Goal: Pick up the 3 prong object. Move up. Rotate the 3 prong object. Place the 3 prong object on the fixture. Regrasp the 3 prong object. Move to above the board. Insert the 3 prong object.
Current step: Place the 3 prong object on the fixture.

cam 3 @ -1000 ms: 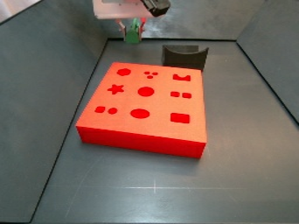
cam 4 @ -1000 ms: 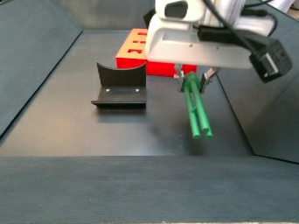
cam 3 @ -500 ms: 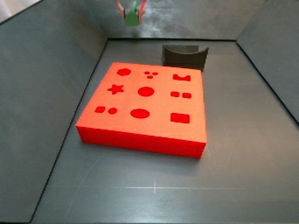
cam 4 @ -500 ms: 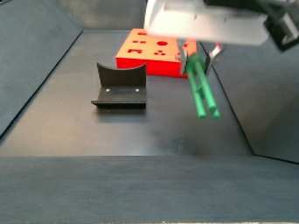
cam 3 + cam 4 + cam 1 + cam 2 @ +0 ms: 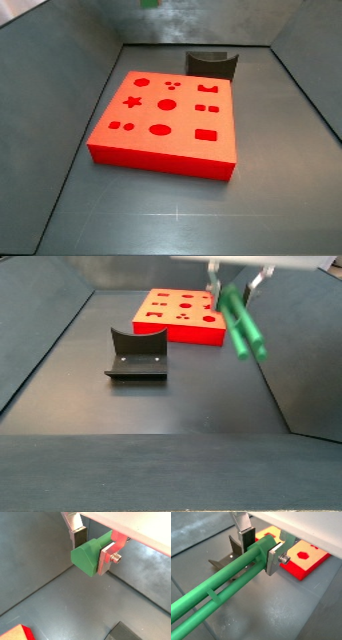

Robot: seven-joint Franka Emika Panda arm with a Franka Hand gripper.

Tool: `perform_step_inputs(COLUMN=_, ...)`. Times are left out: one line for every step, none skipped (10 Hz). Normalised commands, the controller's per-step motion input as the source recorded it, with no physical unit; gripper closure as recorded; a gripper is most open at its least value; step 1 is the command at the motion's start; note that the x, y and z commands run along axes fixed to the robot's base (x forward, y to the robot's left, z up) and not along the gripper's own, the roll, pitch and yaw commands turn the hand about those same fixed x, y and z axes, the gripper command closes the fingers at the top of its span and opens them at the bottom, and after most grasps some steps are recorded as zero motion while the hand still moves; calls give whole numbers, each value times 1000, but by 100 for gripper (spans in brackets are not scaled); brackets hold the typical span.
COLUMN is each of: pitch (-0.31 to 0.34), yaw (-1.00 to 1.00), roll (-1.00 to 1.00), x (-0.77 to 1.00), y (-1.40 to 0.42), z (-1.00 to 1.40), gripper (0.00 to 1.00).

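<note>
Claw (image 5: 238,276) cut off at frame top in side view — 3 prong object (image 5: 242,324) motion-blurred.

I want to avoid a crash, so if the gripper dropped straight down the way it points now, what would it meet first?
Probably only bare floor. The gripper, high up and shut on the green peg, hangs beside the red board and away from the fixture. The peg's low end would touch first, though depth is unclear.
</note>
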Motion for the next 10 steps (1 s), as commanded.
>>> perform_step_inputs(pitch=47, yaw=9, roll=-111, x=7, y=-4, z=227, gripper=100)
perform_step_inputs(pitch=330, yaw=376, roll=-290, x=1000, y=-301, z=267, gripper=100)
perform_step_inputs(pitch=340, yaw=365, roll=-283, x=1000, y=-299, z=260, gripper=100)
perform_step_inputs(pitch=339, yaw=285, roll=-212, x=1000, y=-274, z=248, gripper=100)
perform_step_inputs(pitch=260, yaw=171, roll=-143, x=1000, y=-246, z=217, gripper=100)
perform_step_inputs(pitch=191, yaw=97, roll=-111, x=1000, y=-227, z=198, gripper=100)
perform_step_inputs(pitch=175, yaw=75, roll=-102, x=1000, y=-216, z=192, gripper=100)
perform_step_inputs(pitch=151, yaw=48, roll=-86, x=1000, y=-192, z=173, gripper=100)
perform_step_inputs(pitch=146, yaw=38, roll=-77, x=1000, y=-180, z=160, gripper=100)
perform_step_inputs(pitch=141, yaw=30, roll=-65, x=1000, y=-162, z=147, gripper=100)
